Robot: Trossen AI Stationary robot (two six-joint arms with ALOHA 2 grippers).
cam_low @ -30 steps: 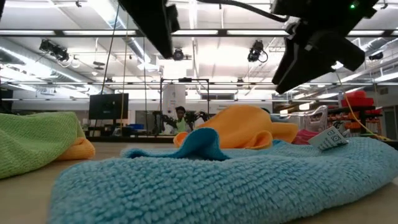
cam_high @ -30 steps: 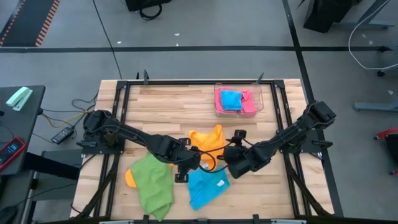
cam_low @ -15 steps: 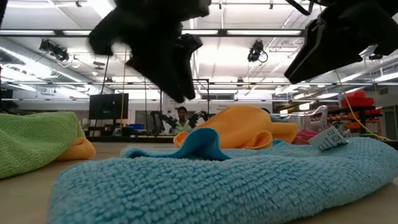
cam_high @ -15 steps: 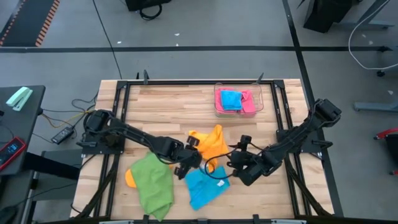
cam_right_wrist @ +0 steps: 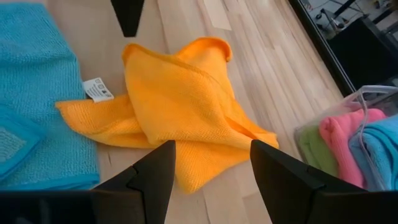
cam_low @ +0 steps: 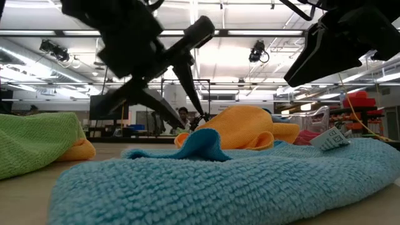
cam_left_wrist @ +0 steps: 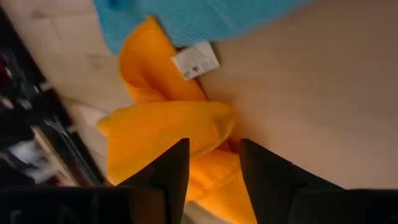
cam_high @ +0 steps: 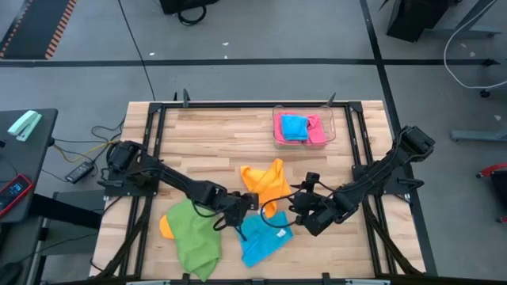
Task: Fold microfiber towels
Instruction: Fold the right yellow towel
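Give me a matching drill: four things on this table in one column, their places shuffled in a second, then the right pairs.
Things:
1. green towel
2. orange towel
3. clear tray
4. left pincer

Places:
A. holds folded pink and blue cloths at the table's far side
B. near-left part of the table
C. open, beside the sky blue towel
D. crumpled mid-table

Pairs: 1-B, 2-D, 3-A, 4-C

wood tabletop (cam_high: 206, 138) | clear plastic tray (cam_high: 341, 120) far-right corner | black side table (cam_high: 16, 170) w/ green stapler (cam_high: 24, 125)
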